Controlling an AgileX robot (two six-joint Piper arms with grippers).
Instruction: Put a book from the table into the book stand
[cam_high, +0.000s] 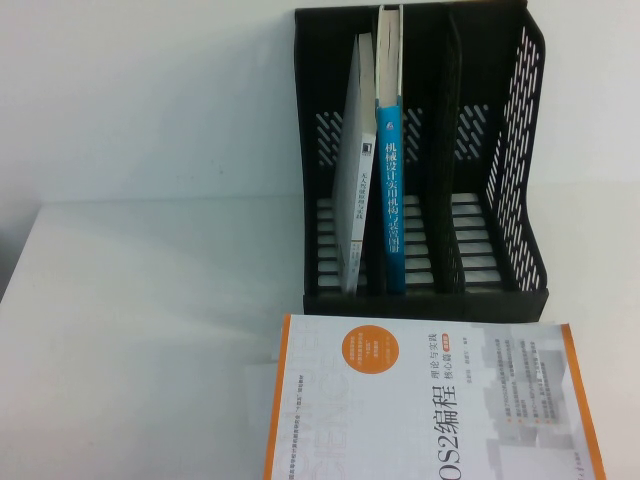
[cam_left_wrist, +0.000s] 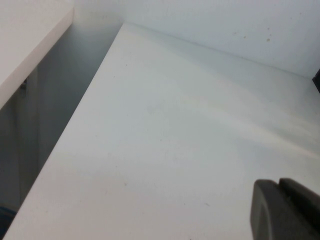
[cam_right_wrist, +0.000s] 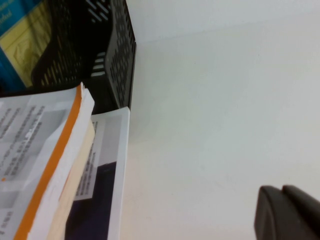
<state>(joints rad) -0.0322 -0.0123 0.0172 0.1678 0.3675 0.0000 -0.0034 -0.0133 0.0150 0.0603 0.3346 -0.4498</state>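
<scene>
The book (cam_high: 391, 190) with the blue spine and white characters stands upright in the left half of the black book stand (cam_high: 500, 150). Its yellow and blue cover shows through the stand's perforated wall in the right wrist view (cam_right_wrist: 20, 45). Neither gripper is in the high view. My left gripper (cam_left_wrist: 279, 186) is shut and empty over the bare white table (cam_left_wrist: 165, 150). My right gripper (cam_right_wrist: 281, 192) is shut and empty over the table (cam_right_wrist: 210, 125), to the right of the stand (cam_right_wrist: 120, 55).
A thin grey-white book (cam_high: 356, 200) leans in the stand just left of the blue-spined book. A white book with orange edges (cam_high: 430, 400) lies flat in front of the stand, also in the right wrist view (cam_right_wrist: 40, 150), on top of a dark-covered item (cam_right_wrist: 100, 190). The table's left edge (cam_left_wrist: 75, 120) drops off.
</scene>
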